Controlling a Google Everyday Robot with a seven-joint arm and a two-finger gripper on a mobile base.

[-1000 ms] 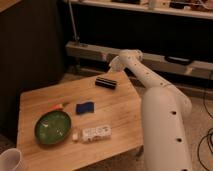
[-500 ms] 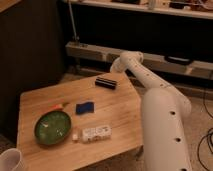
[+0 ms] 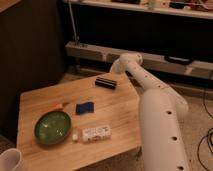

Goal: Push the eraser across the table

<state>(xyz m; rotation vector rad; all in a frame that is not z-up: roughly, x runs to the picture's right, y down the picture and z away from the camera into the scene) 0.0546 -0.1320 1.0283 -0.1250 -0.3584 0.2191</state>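
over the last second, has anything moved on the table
Nothing has visibly moved. The gripper stays just behind the right end of the small black oblong eraser, near the far edge of the light wooden plank table. The flat blue pad, green bowl and white printed packet lie as before.

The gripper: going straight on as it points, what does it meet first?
Probably the small black oblong eraser on the light wooden table; the gripper is close beside it, depth unclear.
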